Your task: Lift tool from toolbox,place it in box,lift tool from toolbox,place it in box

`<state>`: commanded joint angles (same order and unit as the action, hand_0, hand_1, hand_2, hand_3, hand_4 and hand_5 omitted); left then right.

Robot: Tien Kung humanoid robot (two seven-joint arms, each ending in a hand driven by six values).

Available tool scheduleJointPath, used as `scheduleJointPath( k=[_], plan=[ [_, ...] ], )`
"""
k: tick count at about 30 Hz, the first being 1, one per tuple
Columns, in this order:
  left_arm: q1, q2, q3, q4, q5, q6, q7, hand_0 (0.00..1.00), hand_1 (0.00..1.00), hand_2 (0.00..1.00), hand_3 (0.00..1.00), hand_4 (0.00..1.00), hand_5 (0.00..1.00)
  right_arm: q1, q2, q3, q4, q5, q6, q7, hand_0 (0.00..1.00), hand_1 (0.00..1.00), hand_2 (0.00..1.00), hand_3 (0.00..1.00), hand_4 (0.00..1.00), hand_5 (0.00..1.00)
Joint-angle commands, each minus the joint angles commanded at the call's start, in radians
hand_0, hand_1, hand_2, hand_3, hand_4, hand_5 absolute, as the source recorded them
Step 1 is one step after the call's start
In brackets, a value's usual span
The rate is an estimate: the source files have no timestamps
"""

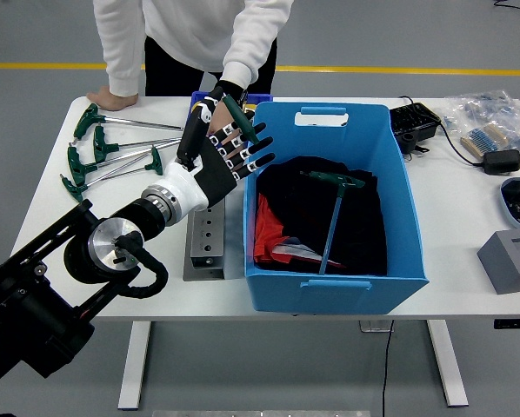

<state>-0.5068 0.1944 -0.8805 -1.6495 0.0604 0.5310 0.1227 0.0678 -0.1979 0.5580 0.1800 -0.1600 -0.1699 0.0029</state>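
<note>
Left robot hand (221, 152) raised above tabletop (34, 217), just left of blue box (330, 287), fingers (258, 162) closed on a green-handled tool (239, 119) angled up toward the box's left wall. Second green-handled tool (333, 217) already lay inside the box on dark clothes (364, 234), red cloth (269, 239) beside them. Grey metal block (204, 248) with holes sat on tabletop under the forearm, beside the box. More green-handled tools (103, 152) spread at far left of tabletop. Small blue bin (199, 102) behind the robot hand, mostly hidden. Person in white sleeves (243, 43) stood at far side, one hand (114, 94) flat on tabletop, other arm reaching down toward the robot hand; contact unclear. Black power brick with cable (414, 122), plastic bags (490, 117), grey box (512, 259) at right.
</note>
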Motion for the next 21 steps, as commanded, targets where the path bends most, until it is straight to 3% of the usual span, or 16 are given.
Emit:
scheduleJointPath(
  k=[6, 15, 21],
  plan=[
    [-0.026, -0.014, 0.025, -0.041, -0.014, 0.000, 0.001, 0.490, 0.657, 0.826, 0.794, 0.811, 0.793, -0.002, -0.001, -0.002, 0.000, 0.005, 0.001, 0.002, 0.688, 0.648, 0.724, 0.588, 0.831, 0.758],
    [-0.063, -0.034, 0.057, -0.057, -0.017, 0.002, 0.002, 0.489, 0.656, 0.824, 0.794, 0.807, 0.786, 0.000, -0.001, -0.004, 0.000, 0.011, 0.002, 0.003, 0.689, 0.648, 0.724, 0.588, 0.832, 0.758],
    [-0.094, -0.040, 0.132, -0.042, 0.050, -0.013, 0.013, 0.485, 0.658, 0.821, 0.793, 0.804, 0.779, 0.003, -0.002, 0.004, 0.000, 0.003, 0.002, 0.002, 0.689, 0.649, 0.724, 0.587, 0.831, 0.758]
  ],
)
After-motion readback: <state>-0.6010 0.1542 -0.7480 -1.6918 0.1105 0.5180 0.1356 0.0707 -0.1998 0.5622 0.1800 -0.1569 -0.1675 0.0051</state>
